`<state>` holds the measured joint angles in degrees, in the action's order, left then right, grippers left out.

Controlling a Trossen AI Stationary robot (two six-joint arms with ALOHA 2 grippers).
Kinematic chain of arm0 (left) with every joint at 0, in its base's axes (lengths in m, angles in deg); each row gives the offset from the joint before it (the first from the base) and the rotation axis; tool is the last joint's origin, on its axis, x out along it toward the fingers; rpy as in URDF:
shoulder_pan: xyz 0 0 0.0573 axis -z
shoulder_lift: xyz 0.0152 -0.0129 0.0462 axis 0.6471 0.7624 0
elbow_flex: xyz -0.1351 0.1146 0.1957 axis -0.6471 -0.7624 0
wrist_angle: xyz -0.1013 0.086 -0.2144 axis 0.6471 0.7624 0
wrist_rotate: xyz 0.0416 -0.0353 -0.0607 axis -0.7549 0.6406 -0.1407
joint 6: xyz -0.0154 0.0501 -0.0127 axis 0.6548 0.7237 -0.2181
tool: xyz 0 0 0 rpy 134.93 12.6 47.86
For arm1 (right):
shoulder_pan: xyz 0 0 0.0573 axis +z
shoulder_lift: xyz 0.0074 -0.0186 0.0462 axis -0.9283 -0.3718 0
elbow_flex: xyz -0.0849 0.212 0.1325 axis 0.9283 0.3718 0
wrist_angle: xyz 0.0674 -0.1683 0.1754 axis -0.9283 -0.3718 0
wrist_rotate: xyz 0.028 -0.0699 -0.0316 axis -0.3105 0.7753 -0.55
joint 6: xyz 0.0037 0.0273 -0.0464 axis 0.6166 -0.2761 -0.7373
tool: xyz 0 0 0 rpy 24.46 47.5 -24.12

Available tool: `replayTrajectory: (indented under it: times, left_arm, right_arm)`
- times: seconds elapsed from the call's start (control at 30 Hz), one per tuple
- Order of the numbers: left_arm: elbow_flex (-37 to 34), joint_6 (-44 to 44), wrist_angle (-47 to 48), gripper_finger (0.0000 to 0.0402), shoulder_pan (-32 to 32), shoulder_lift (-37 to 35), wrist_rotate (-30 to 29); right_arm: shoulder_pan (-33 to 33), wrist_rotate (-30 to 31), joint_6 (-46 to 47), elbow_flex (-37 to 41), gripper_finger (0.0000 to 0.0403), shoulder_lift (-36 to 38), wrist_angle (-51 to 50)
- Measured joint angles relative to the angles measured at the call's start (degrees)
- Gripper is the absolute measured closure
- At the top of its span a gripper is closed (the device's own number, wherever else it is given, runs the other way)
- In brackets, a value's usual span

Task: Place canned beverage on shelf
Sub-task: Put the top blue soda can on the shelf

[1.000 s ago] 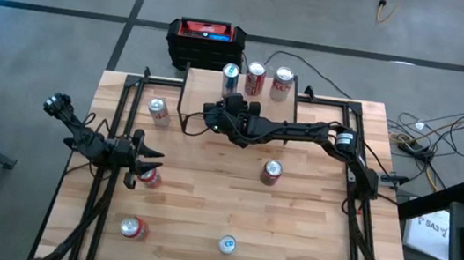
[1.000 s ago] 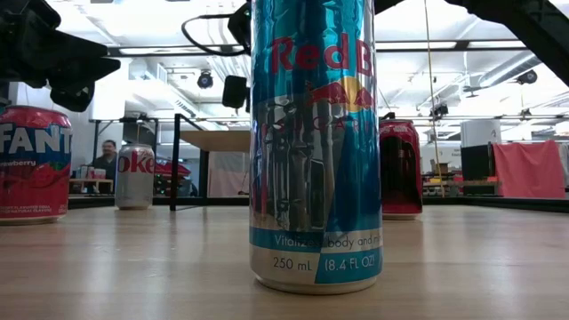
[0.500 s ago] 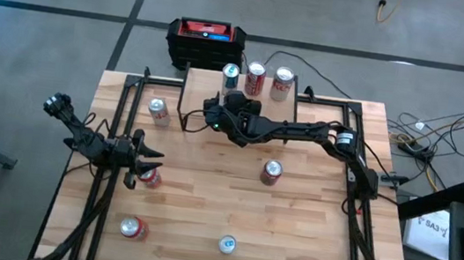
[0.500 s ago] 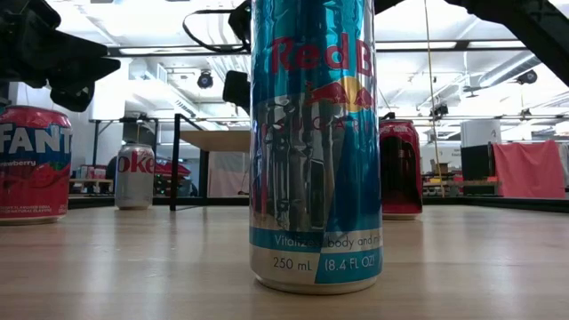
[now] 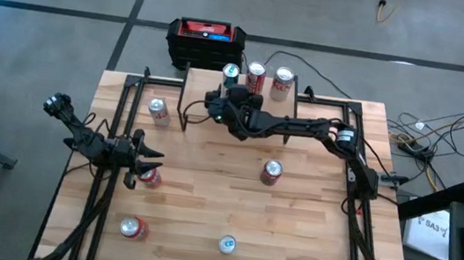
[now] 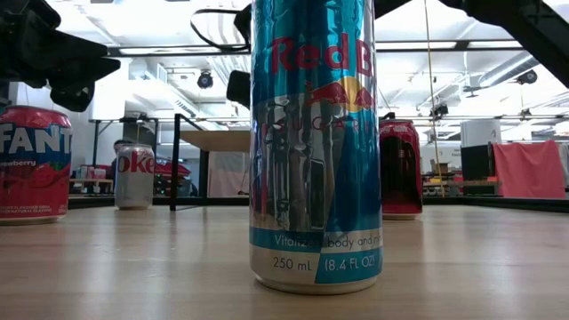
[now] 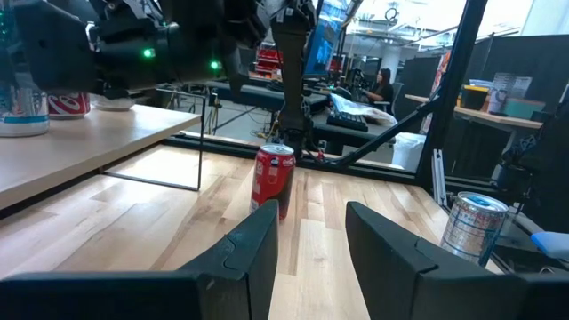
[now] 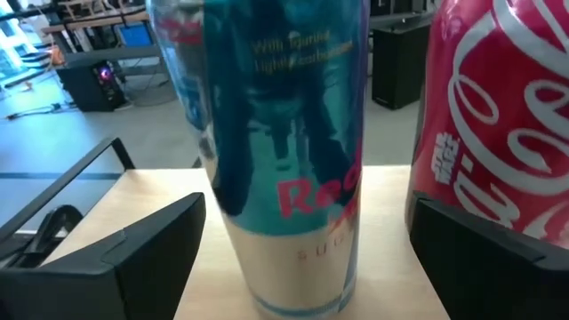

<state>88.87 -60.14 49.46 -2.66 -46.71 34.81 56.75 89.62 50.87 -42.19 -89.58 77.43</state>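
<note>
The shelf (image 5: 211,81), a light wooden board on thin black legs, stands at the table's far edge. On its top stand a blue Red Bull can (image 5: 231,74), a red can and a silver one (image 5: 254,78) (image 5: 283,83). My right gripper (image 5: 226,94) reaches level over the shelf, open. In the right wrist view its fingers (image 8: 133,258) stand on either side of the blue can (image 8: 284,151) with gaps showing; the can rests upright on its base. My left gripper (image 5: 141,161) waits, part open, at the table's left.
Loose cans stand on the table: a silver one (image 5: 157,110), a red one (image 5: 272,171), one by the left gripper (image 5: 151,177), a Fanta (image 5: 133,228) and a blue one (image 5: 227,245) near the front. A black-and-red box (image 5: 207,43) sits beyond the far edge.
My right gripper has opened at the blue can on the shelf and tipped slightly at the wrist. The can stays upright where it was. The left arm has kept still.
</note>
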Motion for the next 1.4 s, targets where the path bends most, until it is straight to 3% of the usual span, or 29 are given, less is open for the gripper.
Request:
replayTrajectory:
  times: [0.6,1.4]
  left_arm:
    - [0.0,0.0,0.0,0.0283,0.0,0.0,0.0]
    - [0.0,0.0,0.0,0.0283,0.0,0.0,0.0]
  right_arm:
    - [-1.0,1.5,-5.0,-0.1,0.005,-4.3,11.3]
    - [-1.0,4.4,-5.3,0.0,0.0058,-4.3,11.5]
